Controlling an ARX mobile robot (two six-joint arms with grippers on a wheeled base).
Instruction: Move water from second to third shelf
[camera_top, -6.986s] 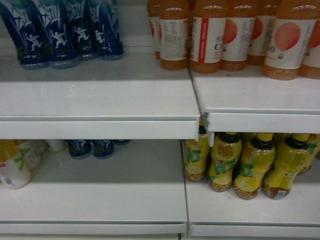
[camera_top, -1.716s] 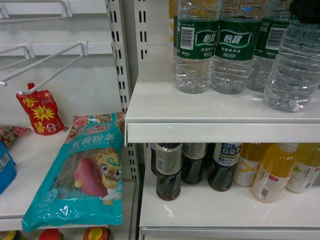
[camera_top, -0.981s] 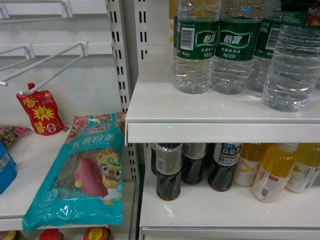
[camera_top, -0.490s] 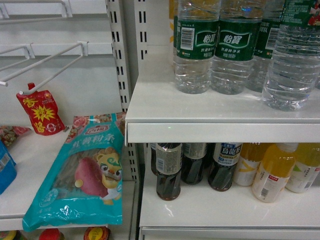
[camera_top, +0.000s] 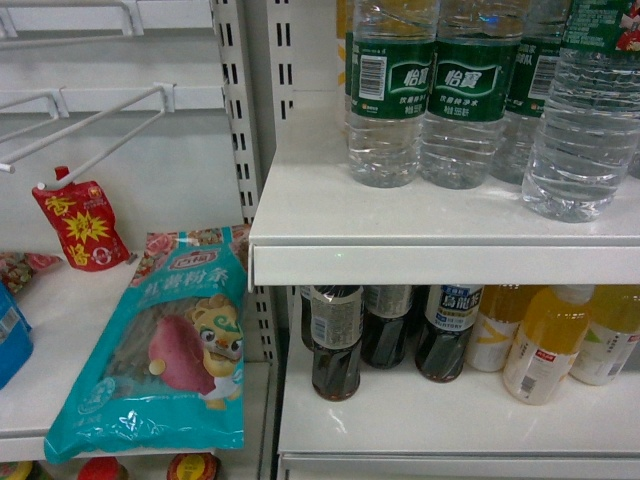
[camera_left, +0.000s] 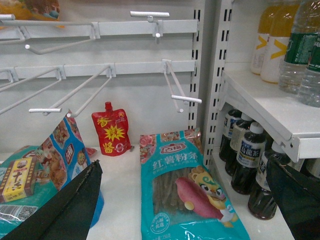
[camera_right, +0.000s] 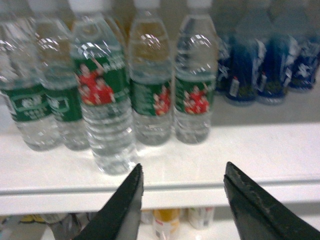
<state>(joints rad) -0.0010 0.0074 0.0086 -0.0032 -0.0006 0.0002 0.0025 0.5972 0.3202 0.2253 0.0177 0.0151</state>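
Several clear water bottles stand on the white upper shelf (camera_top: 440, 225) in the head view; the frontmost water bottle (camera_top: 585, 130) sits nearest that shelf's front edge, at its right end, with two green-labelled bottles (camera_top: 432, 95) behind and to its left. Below the shelf stand dark drink bottles (camera_top: 337, 340) and, to their right, yellow juice bottles (camera_top: 545, 340). Left of the shelf, past the slotted upright, a teal snack bag (camera_top: 170, 350) lies flat and a red pouch (camera_top: 78, 225) leans against the back panel. Neither end effector shows here.

From the left wrist, the left end effector (camera_left: 190, 200) is spread wide — its dark fingers sit at opposite lower corners, holding nothing. Between them lie the teal bag and, behind it, the red pouch under bare wire hooks (camera_left: 180, 92); the shelf edge juts in at the right.

From the right wrist, the right end effector (camera_right: 182, 200) is parted and empty, in front of the shelf lip. The water bottle (camera_right: 105, 95), red-shirted figures on its green label, stands upright near the front edge, just above the left finger — apart from it. Blue bottles (camera_right: 265, 65) stand at the shelf's right.
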